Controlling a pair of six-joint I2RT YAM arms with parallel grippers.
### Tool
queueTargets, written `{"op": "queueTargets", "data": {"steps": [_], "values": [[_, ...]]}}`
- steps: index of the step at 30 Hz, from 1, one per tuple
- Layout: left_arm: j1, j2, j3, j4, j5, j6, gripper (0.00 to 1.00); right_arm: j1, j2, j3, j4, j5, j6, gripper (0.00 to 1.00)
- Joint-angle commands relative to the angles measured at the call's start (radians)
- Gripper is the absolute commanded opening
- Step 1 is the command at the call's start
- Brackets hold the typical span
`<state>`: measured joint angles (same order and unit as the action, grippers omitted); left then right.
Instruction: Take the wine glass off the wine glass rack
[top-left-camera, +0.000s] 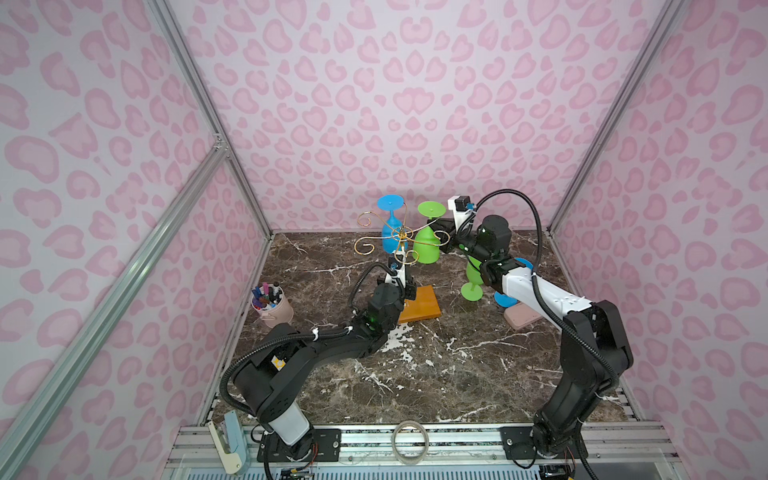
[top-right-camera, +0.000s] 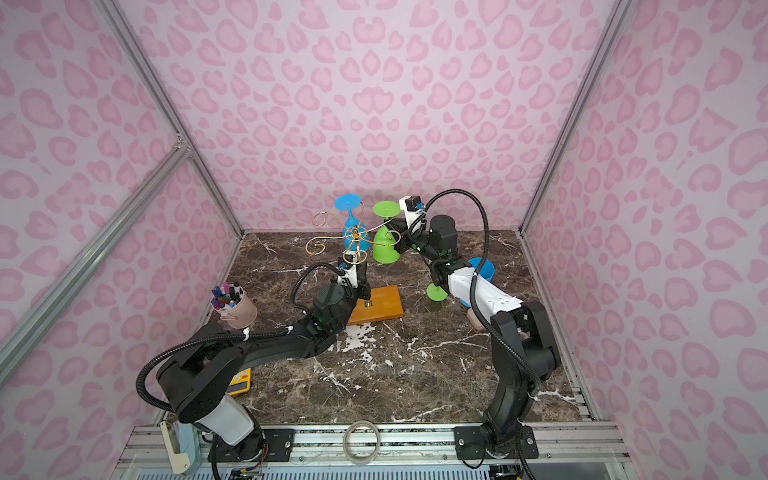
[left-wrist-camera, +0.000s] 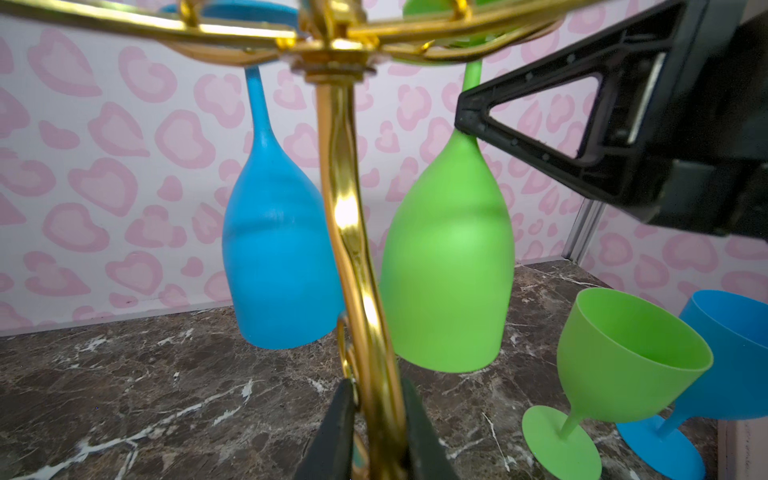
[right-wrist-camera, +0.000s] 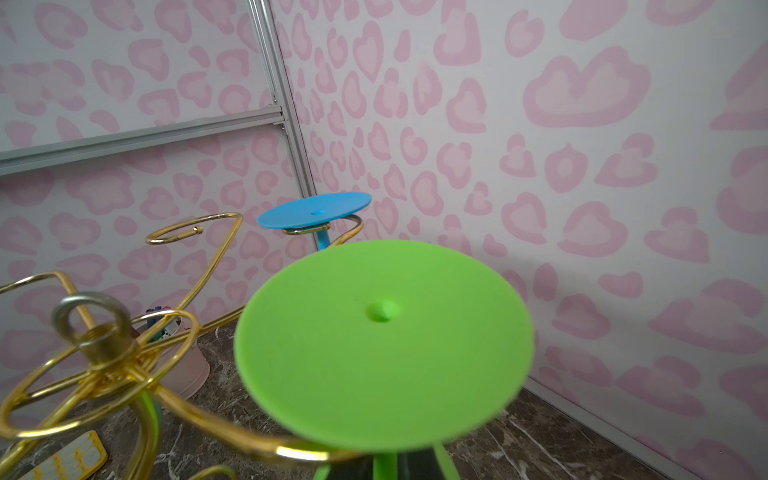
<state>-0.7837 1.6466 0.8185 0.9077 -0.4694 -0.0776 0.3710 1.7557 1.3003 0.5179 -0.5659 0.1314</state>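
The right claw (top-left-camera: 441, 228) was clamped shut on the stem of the green wine glass (top-left-camera: 426, 248), high up, just under its foot. That glass hung upside down from the wine glass rack (left-wrist-camera: 345, 199), bowl down and long axis plumb. Its foot sat above a gold scroll arm on the rack's right side in both top views. Not off yet, by the look of it! The left claw (top-left-camera: 408, 289) was nearly closed around the rack's slim post, a finger (left-wrist-camera: 336, 415) on either side, high up below the hub, steadying the stand.

Here's what mattered: the right claw came at the stem from the right, with the glass between it and the hub. So the free way out looked to be sideways along the wire arm, away from the post and toward the right arm, plainly the nearer one. I'd judge the stem had to stay upright, or the foot would catch the curl at the arm's end.

Traffic nearby: a blue wine glass (top-left-camera: 391, 240) hung on the next arm, just beside the green one. Down on the marble tabletop (top-left-camera: 436, 374), a second green glass (top-left-camera: 471, 291) and a blue one (left-wrist-camera: 731, 353) stood beneath the right arm. A pen cup (top-left-camera: 272, 307) sat well apart on the left.
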Motion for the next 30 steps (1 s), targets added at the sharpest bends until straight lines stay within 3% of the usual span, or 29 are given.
{"op": "queueTargets", "data": {"steps": [1, 30], "values": [[-0.003, -0.005, 0.016, -0.003, 0.025, -0.004, 0.21, 0.008, -0.005, -0.012, -0.001, 0.007, -0.032, 0.00], [-0.003, 0.002, 0.016, -0.001, 0.023, -0.025, 0.18, 0.014, -0.061, -0.106, 0.070, 0.111, -0.055, 0.00]]}}
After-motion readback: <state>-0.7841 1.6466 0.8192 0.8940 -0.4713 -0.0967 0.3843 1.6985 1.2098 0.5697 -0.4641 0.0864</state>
